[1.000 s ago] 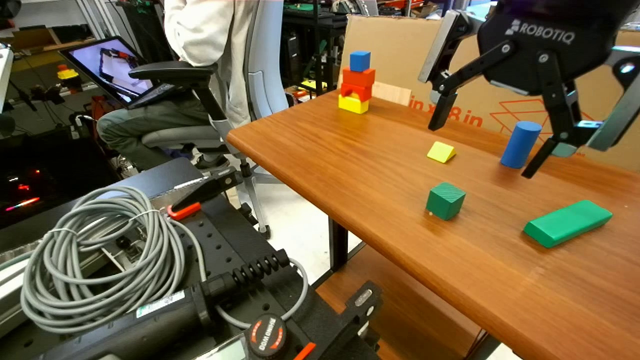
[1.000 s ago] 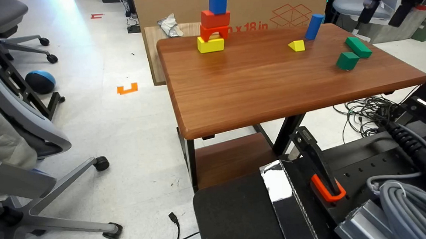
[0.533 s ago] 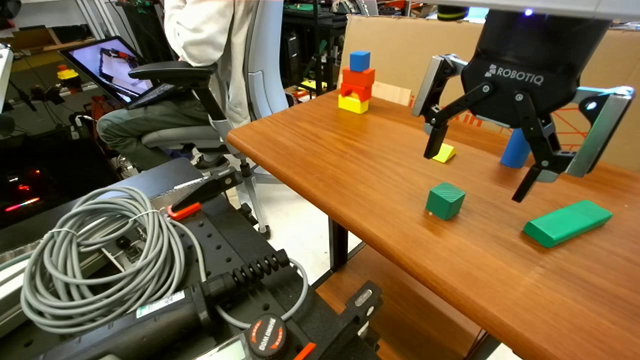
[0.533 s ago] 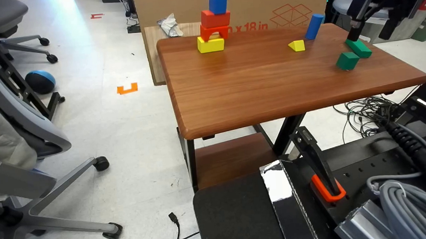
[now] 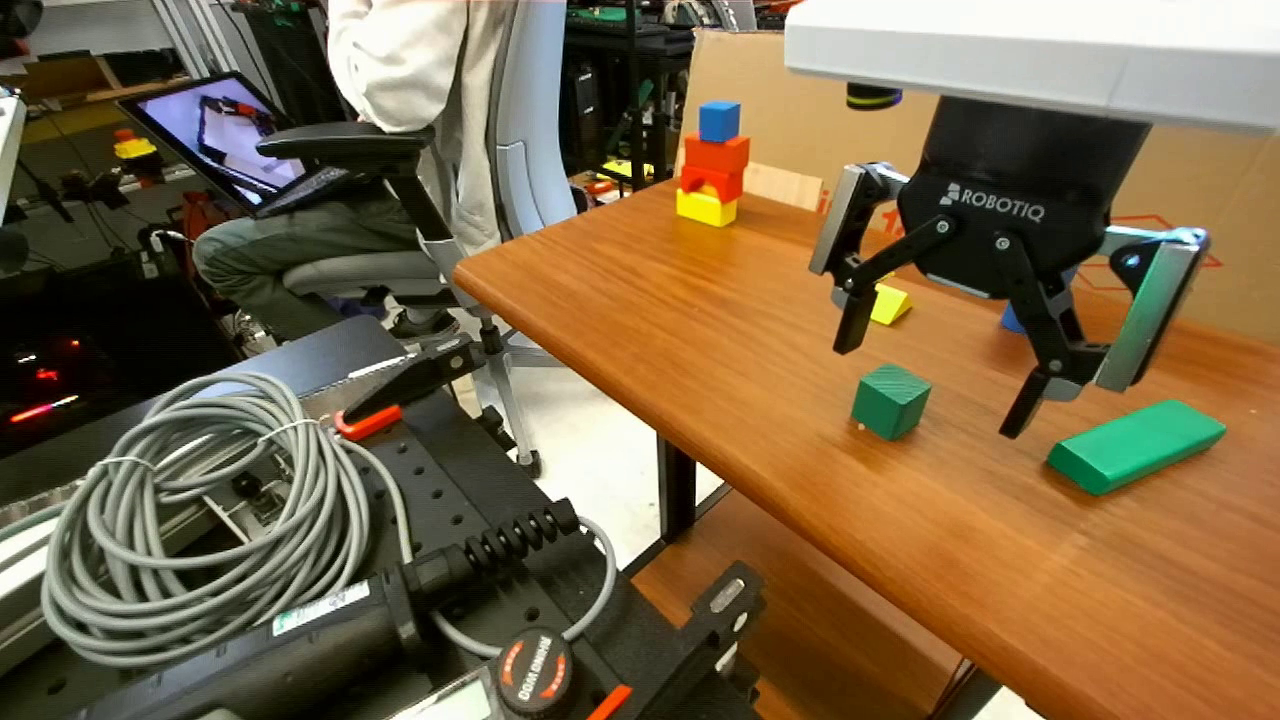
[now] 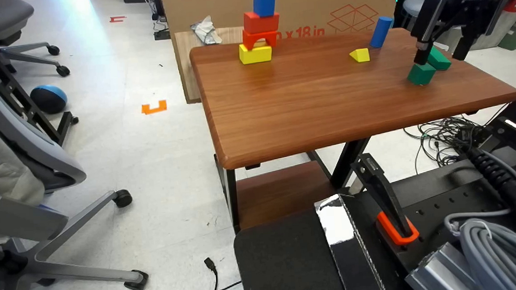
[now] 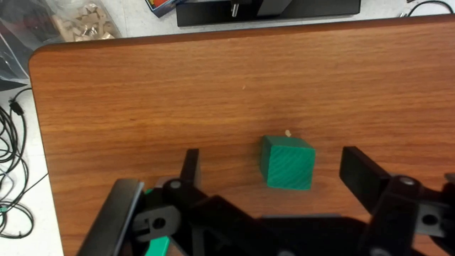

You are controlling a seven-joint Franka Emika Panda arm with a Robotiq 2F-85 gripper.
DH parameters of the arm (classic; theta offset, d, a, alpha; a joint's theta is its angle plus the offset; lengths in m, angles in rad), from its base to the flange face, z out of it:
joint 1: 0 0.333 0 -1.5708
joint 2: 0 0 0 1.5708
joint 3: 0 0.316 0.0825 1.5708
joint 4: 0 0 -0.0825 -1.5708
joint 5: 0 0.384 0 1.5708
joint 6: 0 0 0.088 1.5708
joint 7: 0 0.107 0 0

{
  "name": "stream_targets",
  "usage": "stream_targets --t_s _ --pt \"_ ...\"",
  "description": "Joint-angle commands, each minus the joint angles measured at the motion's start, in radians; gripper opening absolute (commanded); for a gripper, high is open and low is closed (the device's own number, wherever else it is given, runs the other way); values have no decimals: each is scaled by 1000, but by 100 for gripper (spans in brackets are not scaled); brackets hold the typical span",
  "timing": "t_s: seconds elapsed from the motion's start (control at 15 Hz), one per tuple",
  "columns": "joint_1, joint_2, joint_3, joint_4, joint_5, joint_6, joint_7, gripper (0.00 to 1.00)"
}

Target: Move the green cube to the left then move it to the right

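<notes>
The green cube (image 5: 890, 402) sits flat on the wooden table (image 5: 640, 300). It also shows in an exterior view (image 6: 421, 76), where one fingertip overlaps its top edge in the picture. In the wrist view the cube (image 7: 289, 167) lies between the two spread fingers, a little nearer the right one, with wood showing on both sides. My gripper (image 5: 930, 389) is open and empty, above the table and apart from the cube. It also shows in an exterior view (image 6: 441, 58) and in the wrist view (image 7: 271, 160).
A flat bright-green block (image 5: 1138, 447) lies close beside the cube. A small yellow block (image 5: 890, 304) and a blue cylinder (image 6: 381, 32) stand farther back, partly hidden by the gripper in an exterior view. A stack of blocks (image 6: 261, 23) stands at the table's far end, before a cardboard sheet (image 6: 303, 7).
My open gripper has come down and moved over toward the green cube, and more of the arm shows. The cube and the other blocks have not moved.
</notes>
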Motion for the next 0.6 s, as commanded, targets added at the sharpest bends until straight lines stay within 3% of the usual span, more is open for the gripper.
stream_targets --t_s 0.0,0.13,0.2,0.33,0.53 --pt "16 45 -1 36 -51 8 56 100" --pt "26 59 -5 45 -70 8 76 99" --pt "29 65 -6 48 -78 11 85 74" --pt "35 72 -8 54 -93 7 103 71" --pt "39 75 -9 55 -109 11 116 48"
